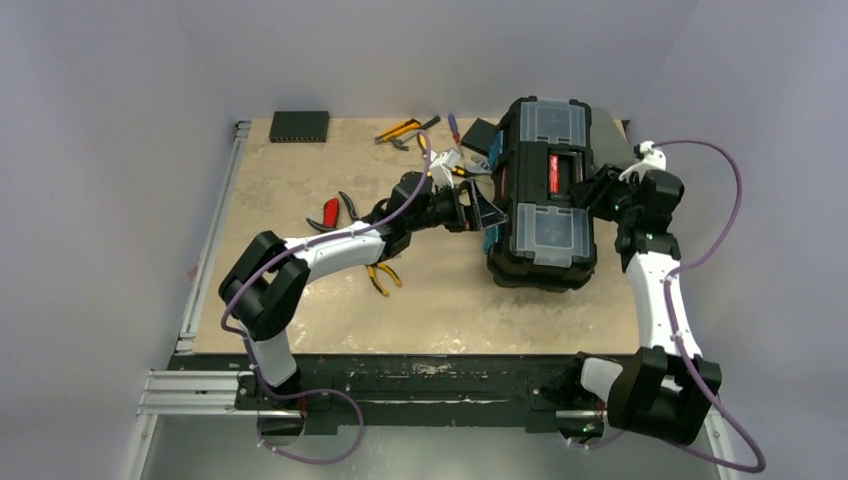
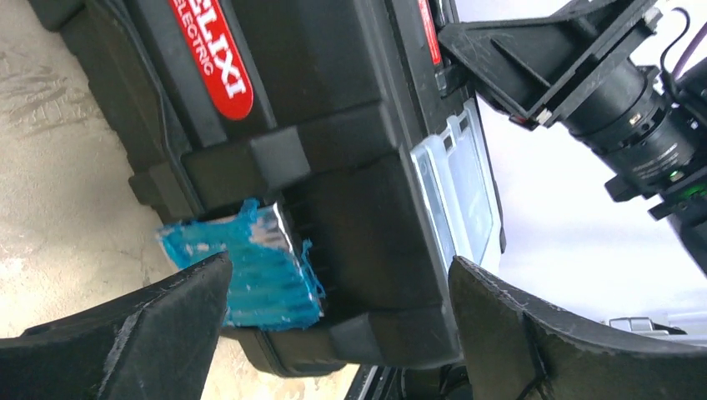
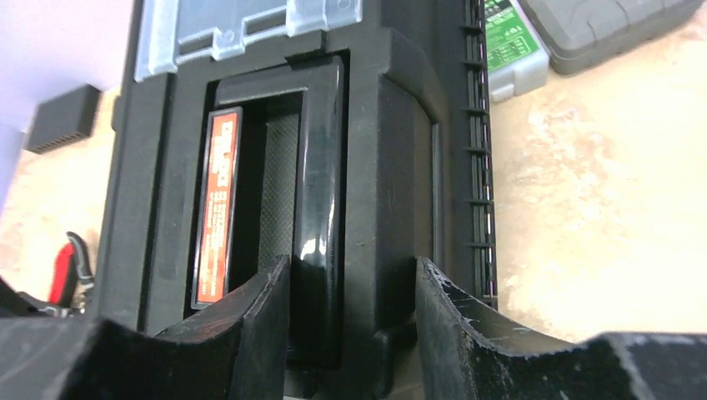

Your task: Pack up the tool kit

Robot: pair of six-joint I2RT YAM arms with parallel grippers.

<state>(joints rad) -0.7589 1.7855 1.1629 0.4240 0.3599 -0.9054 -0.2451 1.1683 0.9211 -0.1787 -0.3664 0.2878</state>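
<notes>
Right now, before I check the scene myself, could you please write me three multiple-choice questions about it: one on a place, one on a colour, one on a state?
1. Where do the red-handled pliers lie?
A) on the table, left of the large black plastic toolbox
B) on the toolbox lid
C) on the floor

2. What colour is the plastic latch on the toolbox side?
A) yellow
B) blue
C) green

3. In what state is the left gripper?
A) shut on the latch
B) shut on pliers
C) open, close to the latch

Answers:
1 A, the top view shows them on the bare tabletop.
2 B, the left wrist view shows it bright blue.
3 C, its jaws stand wide apart in the left wrist view.
</notes>
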